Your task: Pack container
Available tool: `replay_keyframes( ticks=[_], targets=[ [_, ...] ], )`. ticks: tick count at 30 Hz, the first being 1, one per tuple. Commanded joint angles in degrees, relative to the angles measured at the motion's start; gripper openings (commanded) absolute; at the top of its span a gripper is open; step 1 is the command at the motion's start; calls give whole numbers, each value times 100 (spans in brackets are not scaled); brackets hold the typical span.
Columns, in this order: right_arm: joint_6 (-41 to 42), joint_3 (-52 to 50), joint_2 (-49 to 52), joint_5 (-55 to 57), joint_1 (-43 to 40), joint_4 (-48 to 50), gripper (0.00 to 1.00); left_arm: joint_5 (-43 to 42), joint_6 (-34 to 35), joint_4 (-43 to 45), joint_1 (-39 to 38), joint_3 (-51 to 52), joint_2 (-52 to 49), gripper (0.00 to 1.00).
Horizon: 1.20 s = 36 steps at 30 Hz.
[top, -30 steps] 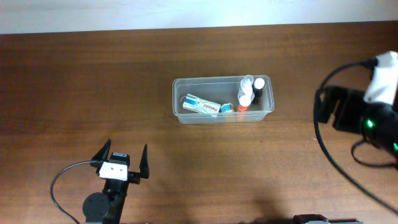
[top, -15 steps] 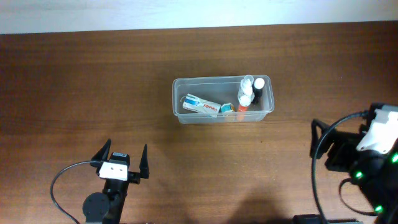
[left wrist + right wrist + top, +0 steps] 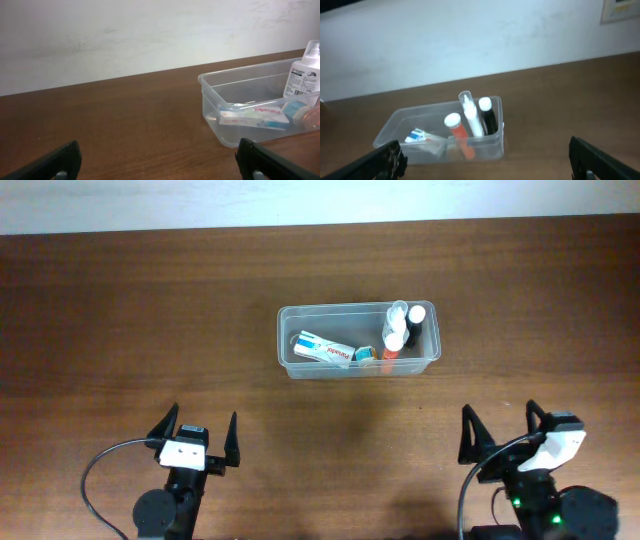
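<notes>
The container (image 3: 330,307), a clear rectangular tub with rounded corners, stands upright on the brown wooden table (image 3: 130,310), with its long side running left to right in the overhead view. Inside it, a white box (image 3: 325,350) with blue and red print lies flat in the left half. Three small bottles are grouped at the container's right end: an orange bottle (image 3: 456,131) with a white cap, a white bottle (image 3: 470,114) with a clear cap, and a black bottle (image 3: 488,119) with a white cap. They lean close against each other. A small blue and orange item (image 3: 364,355) lies between the box and the bottles, too small to name.

The left gripper (image 3: 204,414) is well apart from the container, nearer than it and off towards its left end, with its fingers spread wide and nothing between them. The right gripper (image 3: 500,411) is also well apart from the container, nearer than it and beyond its right end, its fingers likewise spread wide and holding nothing. Both wrist views face the container, with the dark fingertips at the lower corners
</notes>
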State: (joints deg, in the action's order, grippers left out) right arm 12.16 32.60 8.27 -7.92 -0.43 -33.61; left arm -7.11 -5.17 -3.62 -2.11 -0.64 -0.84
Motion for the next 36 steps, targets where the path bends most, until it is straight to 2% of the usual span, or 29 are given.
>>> replay_keyframes(
  ticks=[1,5,8,30,36],
  targets=[
    [-9,-509,-306,-170,48,369,98,-61,-96,-28,42,13,55,99],
    [-483,-1123,-557,-656,48,1141,98,-61,-96,-28,42,13,55,99],
    [-509,-1484,-730,-702,48,1484,98,-61,-96,-28,42,13,55,99],
    [-509,-2697,-809,-723,52,2826,98,-61,-96,-28,42,13,55,100],
    [-553,-3230,-809,-734,291,3386,98,-61,-96,-28,42,13,55,100]
  ],
)
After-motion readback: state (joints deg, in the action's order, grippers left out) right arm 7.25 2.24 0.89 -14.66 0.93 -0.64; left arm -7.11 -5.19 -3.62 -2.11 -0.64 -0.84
